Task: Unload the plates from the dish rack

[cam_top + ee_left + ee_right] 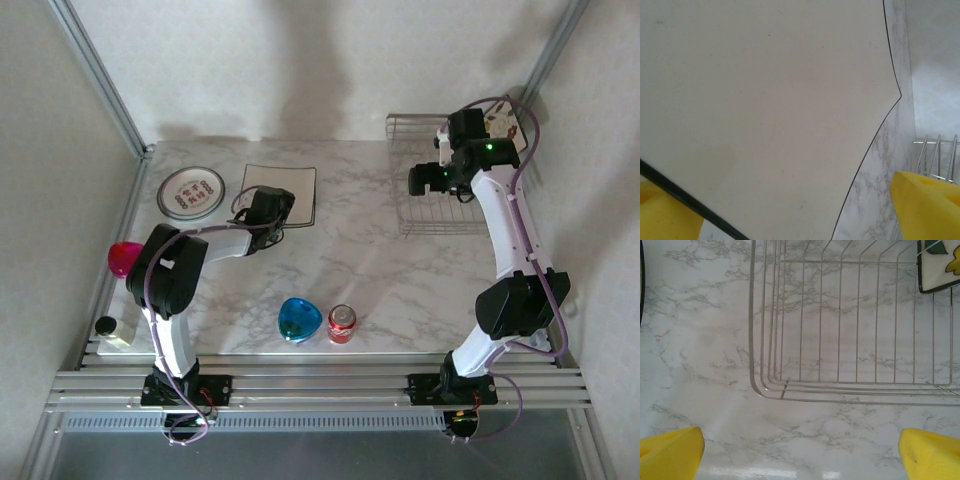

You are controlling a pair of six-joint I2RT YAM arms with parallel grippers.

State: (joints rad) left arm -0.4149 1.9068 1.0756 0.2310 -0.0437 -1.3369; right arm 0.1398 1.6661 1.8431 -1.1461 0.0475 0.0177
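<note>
Hanging open over the square plate, the left gripper has its yellow fingers spread wide, one off each side, and the right-hand one stands clear of the plate's dark rim. Nothing is pinched between them. That plate lies flat on the marble table, out of the rack, with a round patterned plate flat just beside it on the left. Being square, it has no real long axis; its sides run roughly in line with the table's edges.

The right gripper is open too and empty, poised above the near left corner of the dish rack.

This looks like the release of one plate, with the next pick about to start. One flowered square plate is left, in the far right corner of the rack. It seems to lean on the wire side, face turned up and toward the arms, though how steeply is hard to tell. The next move probably calls for the right arm to cross the rack to that corner, turn its fingers to straddle the plate's raised edge, and lift it clear of the wires.
</note>
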